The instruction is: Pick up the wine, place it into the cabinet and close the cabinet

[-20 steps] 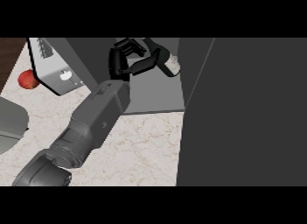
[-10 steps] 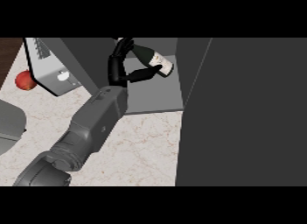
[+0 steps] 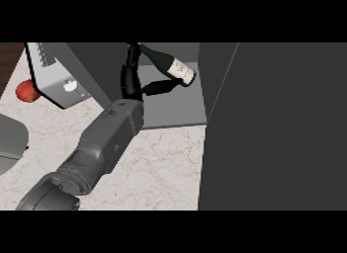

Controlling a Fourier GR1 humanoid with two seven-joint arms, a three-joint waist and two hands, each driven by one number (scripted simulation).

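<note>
Left, a small red round fruit (image 3: 27, 91) lies on the marbled bench (image 3: 155, 159). Our left hand (image 3: 129, 79) seems open beside the dark glass wine bottle (image 3: 177, 69), tilted inside the grey cabinet (image 3: 173, 106). Next we should pull the arm out, then shut the dark door (image 3: 285, 123) at right.

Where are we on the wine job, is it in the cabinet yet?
Done: the pickup. The left hand is open beside the dark glass wine bottle with a pale label.
Also done: the bottle lies in the open dark grey cabinet, released.
Left: pull the arm out and close the cabinet. The right hand is out of view.
</note>
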